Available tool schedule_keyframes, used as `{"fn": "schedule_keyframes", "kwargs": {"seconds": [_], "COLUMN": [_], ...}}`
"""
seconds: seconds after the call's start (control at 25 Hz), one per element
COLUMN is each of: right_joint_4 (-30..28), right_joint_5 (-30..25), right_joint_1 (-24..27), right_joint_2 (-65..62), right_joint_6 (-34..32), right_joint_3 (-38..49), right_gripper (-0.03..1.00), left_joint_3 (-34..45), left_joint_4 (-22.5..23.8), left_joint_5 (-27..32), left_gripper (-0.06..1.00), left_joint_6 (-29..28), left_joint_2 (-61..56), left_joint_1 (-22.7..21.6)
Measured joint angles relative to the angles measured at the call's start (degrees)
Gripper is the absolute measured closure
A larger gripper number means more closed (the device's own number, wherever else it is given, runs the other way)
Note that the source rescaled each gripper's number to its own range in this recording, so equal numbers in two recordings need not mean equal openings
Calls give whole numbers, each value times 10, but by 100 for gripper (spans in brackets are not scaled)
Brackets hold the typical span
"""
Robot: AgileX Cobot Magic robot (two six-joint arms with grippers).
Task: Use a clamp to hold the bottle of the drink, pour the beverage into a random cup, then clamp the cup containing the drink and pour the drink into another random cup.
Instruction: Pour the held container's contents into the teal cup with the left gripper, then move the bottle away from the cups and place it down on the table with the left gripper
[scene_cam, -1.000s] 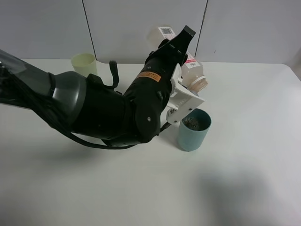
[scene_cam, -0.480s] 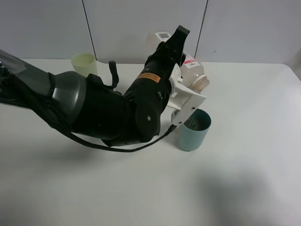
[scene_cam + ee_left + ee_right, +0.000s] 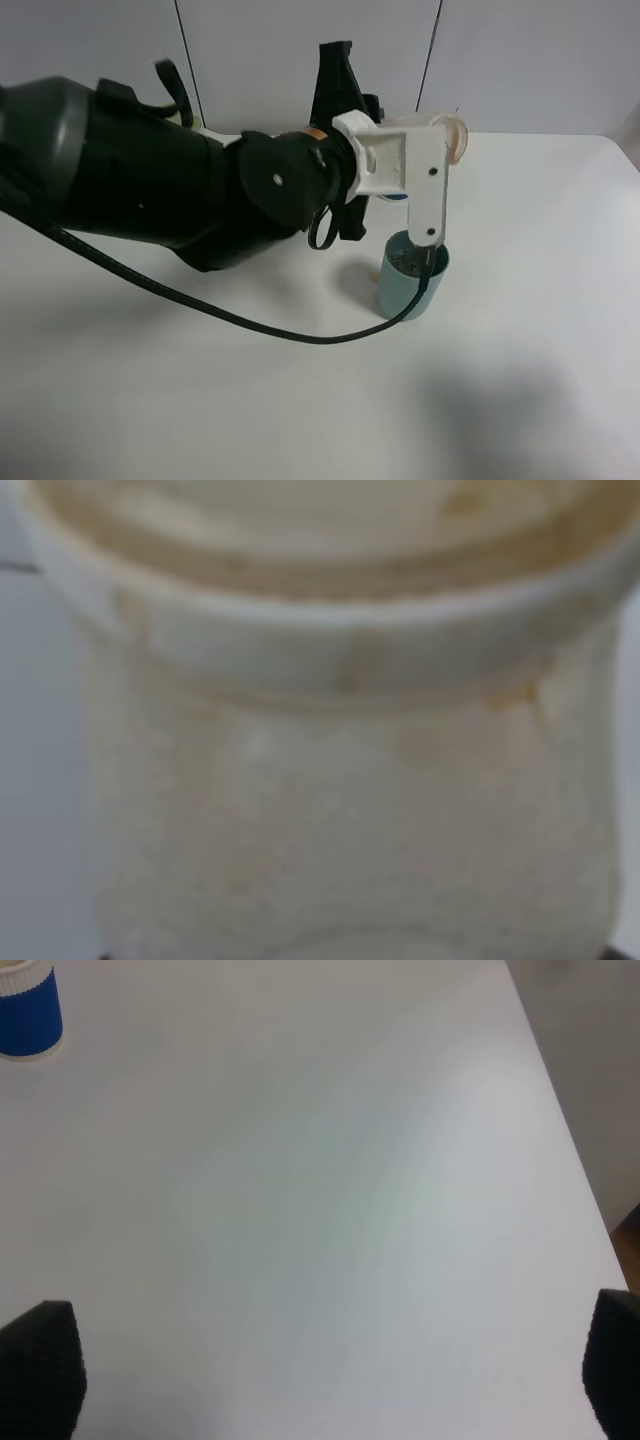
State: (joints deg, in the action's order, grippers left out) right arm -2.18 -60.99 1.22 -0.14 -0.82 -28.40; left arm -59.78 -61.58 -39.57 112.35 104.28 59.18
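Underneath, plain white table [image 3: 540, 400] spreading all round the teal cup [image 3: 400, 295]. Reaching in from the left of that cup, bulky black left arm [image 3: 150, 190], trailing 1 black cable [image 3: 250, 325], looping low and crossing the cup's front. Just above the cup, left clamp [image 3: 438, 155], black jaws clenched on the bottle [image 3: 457, 138]. Seen only from its own wrist, right gripper [image 3: 325, 1380]: released, 2 black fingertips [image 3: 40, 1370] spread wide over bare table; cannot place it against the teal cup. Upright on the table, the teal cup itself, long axis vertical, mouth up, dark beverage [image 3: 405, 262] with pale specks inside. Above the cup's far rim, only the bottle's wide pale neck showing past the jaws, mouth turned away from the arm, long axis seemingly near level; body hidden, so tilt uncertain. Close up from the left wrist: translucent wall, brown streaks, too blurred for lettering. Ahead of the right gripper, upright blue-banded cup [image 3: 27, 1015], cut by the frame edge; place relative to the teal cup not tellable. On the arm, left of the teal cup, 1 orange sticker [image 3: 318, 133], print too small to read.
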Motion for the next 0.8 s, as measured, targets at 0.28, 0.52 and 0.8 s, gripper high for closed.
{"fn": "schedule_keyframes", "kwargs": {"seconds": [0.28,0.52,0.8], "right_joint_4": [0,0,0], "right_joint_5": [0,0,0], "right_joint_1": [0,0,0], "right_joint_2": [0,0,0], "right_joint_6": [0,0,0], "right_joint_3": [0,0,0], "right_gripper": [-3,-3,-3], "left_joint_3": [0,0,0], "left_joint_4": [121,347,594], "left_joint_5": [106,211,283], "left_gripper": [94,94,94], "left_joint_6": [-276,-660,-989], "left_joint_2": [-52,-86,-126], "left_joint_1": [-43,-106,-160]}}
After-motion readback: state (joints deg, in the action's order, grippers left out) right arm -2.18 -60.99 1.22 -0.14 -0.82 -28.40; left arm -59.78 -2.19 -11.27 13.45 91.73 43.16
